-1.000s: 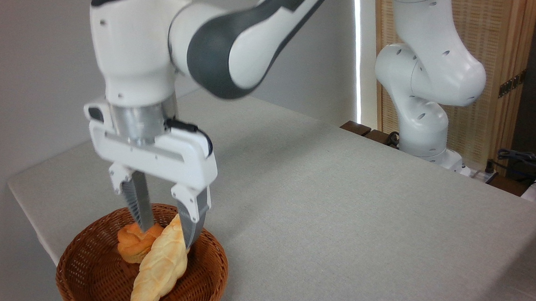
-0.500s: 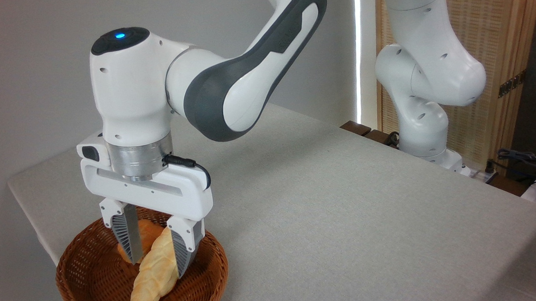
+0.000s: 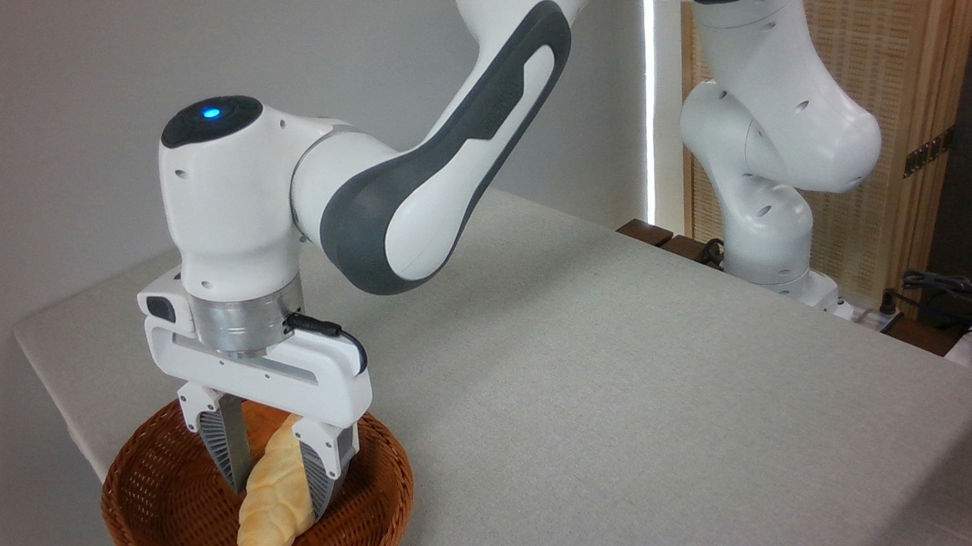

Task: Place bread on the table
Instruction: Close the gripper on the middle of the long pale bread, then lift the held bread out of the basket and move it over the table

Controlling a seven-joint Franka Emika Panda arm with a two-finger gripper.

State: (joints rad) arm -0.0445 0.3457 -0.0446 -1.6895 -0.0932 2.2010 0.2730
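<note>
The white two-finger gripper (image 3: 274, 482) is reaching straight down into the round brown wicker basket (image 3: 150, 524), its ribbed fingers (image 3: 227, 449) spread and flanking the long pale-golden braided loaf (image 3: 272, 509), which is lying inside the basket. The loaf's long axis is running from the basket's middle toward its near rim, crosswise to the jaws, so closing should pinch its width. The grey-beige cloth-covered table (image 3: 625, 382) is lying open to the basket's right.

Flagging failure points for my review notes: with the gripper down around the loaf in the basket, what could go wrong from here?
The gripper straddles the bread near its middle, but the loaf could still droop or slip out on lifting. The fingers sit deep in the basket and might snag it or nudge the orange bun behind.
</note>
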